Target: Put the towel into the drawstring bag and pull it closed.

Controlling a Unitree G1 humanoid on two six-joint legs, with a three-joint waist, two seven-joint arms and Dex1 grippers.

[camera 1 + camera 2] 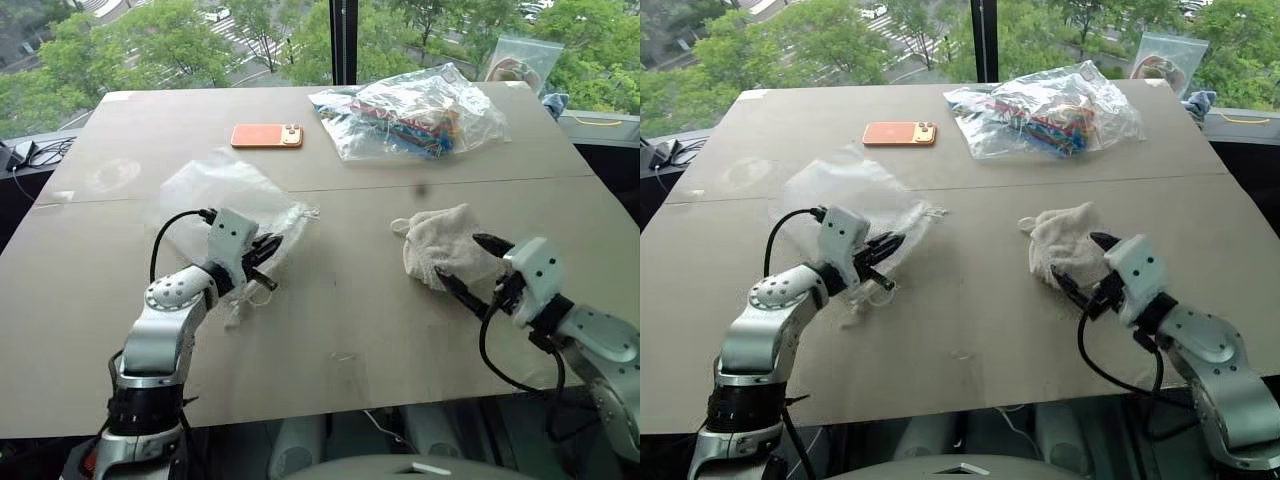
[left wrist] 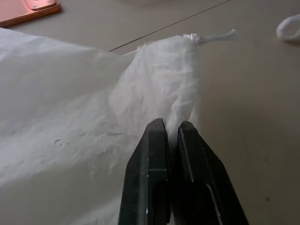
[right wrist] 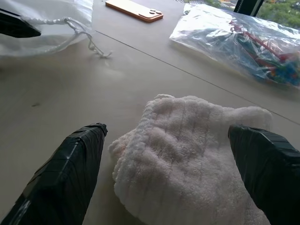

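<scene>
One towel (image 1: 437, 243), three bags (one drawstring bag (image 1: 215, 200)), one phone (image 1: 266, 135)

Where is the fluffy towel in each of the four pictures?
Left eye view: the towel lies right of centre on the table, between the right jaws.
Right eye view: the towel lies right of centre.
Left wrist view: only a white edge at the upper right corner, too little to tell.
Right wrist view: the towel fills the lower middle.
Shared landmark: the orange phone, also at.

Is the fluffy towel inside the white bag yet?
No, it's out. The towel lies crumpled on the table, apart from the drawstring bag, between the open right gripper fingers.
</scene>
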